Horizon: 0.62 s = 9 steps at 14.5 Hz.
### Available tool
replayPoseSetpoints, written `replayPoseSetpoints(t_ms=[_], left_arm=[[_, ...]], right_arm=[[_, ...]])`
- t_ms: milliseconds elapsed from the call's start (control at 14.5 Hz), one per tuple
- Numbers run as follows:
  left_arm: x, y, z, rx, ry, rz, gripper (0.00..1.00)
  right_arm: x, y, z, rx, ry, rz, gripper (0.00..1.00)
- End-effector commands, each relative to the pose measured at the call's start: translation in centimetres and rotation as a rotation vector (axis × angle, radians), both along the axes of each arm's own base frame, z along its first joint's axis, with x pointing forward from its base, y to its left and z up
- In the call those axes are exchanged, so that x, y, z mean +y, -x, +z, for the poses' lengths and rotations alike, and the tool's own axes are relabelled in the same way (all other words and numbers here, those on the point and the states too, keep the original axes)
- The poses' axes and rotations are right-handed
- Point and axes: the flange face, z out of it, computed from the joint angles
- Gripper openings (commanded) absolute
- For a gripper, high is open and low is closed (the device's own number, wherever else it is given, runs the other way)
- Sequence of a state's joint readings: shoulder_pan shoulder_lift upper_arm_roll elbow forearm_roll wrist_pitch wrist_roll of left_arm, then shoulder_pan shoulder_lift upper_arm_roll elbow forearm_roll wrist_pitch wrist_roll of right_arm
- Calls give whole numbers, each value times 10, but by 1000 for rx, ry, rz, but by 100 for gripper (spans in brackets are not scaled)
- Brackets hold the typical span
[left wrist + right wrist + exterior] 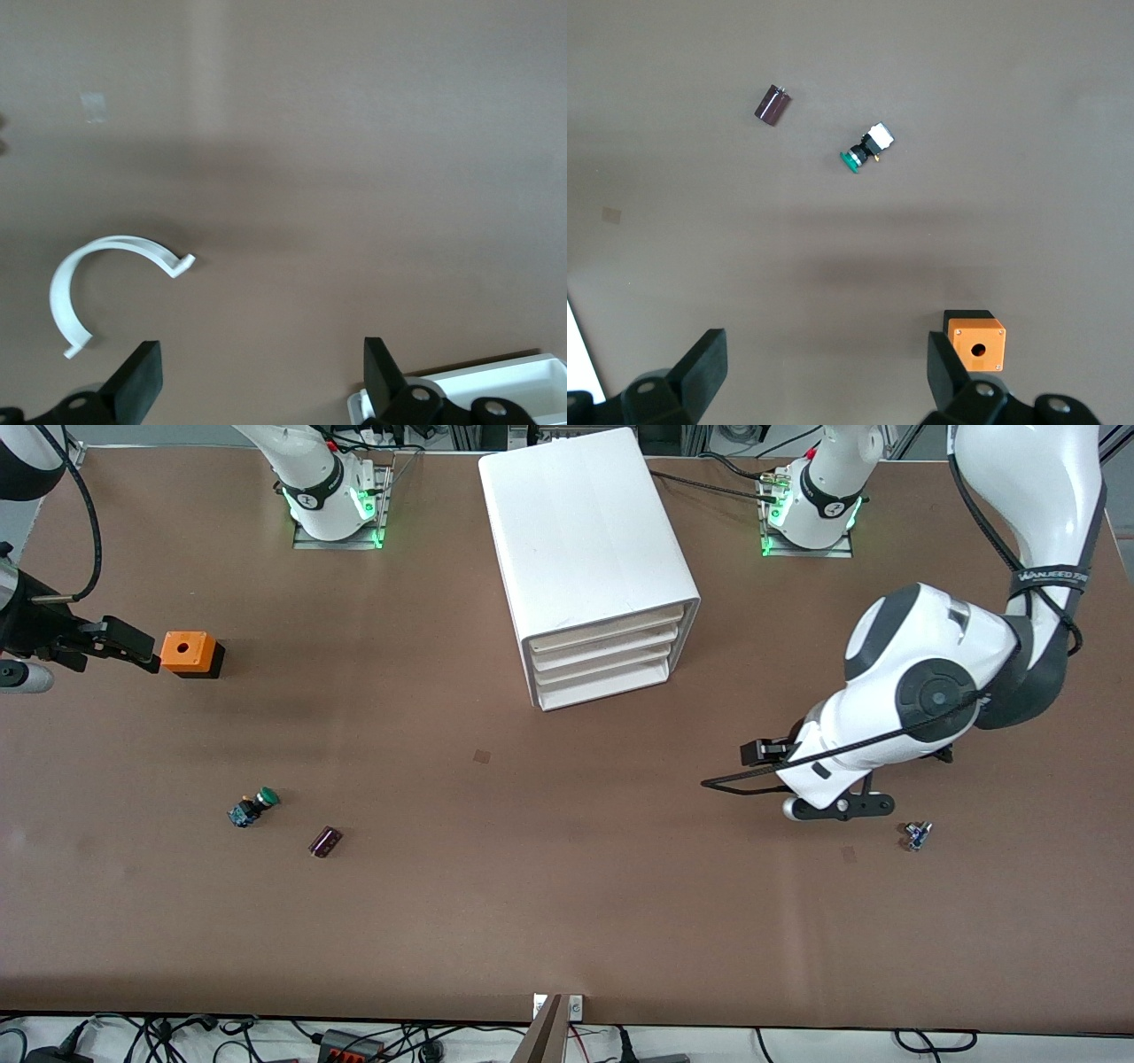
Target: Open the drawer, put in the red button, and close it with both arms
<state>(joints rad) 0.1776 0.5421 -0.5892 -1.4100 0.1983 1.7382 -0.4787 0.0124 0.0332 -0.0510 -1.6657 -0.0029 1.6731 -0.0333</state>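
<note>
Brown matte table surface fills all views, and at its middle, between the two robot bases, stands the white plastic cabinet with four shallow drawers (592,567). All four drawer fronts look pushed in and level with each other.

We see no red push button anywhere. Toward the left arm's end from the cabinet, and nearer to the front camera, lies a small blue-and-white part (917,835); its colour on top we cannot tell. So the scene fits two stages: the button waits somewhere outside, or it lies already inside a shut drawer.

The left gripper (257,372) hangs over the table near that small part, its fingers spread wide, holding nothing. The right gripper (824,363) is toward the right arm's end from the cabinet, just beside an orange square box with a round hole (190,653), its fingers also apart and empty.

For any drawer move, we judge that one arm should brace the light cabinet while the other moves straight along the drawer's run.

On the left arm, a black band (1050,577) carries white letters; we read "WANJEED", the rest unclear.
</note>
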Motion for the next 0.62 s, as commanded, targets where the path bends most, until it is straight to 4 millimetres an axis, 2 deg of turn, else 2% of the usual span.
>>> replayPoseSetpoints(t_ms=[0, 207, 553], left_arm=[[18, -7, 26, -40, -9, -40, 100], [29, -9, 29, -32, -10, -55, 100], [29, -9, 28, -31, -10, -56, 100]], right_arm=[[1, 3, 5, 1, 11, 25, 100], [-1, 2, 4, 2, 10, 22, 100], [-1, 2, 5, -1, 5, 15, 100]])
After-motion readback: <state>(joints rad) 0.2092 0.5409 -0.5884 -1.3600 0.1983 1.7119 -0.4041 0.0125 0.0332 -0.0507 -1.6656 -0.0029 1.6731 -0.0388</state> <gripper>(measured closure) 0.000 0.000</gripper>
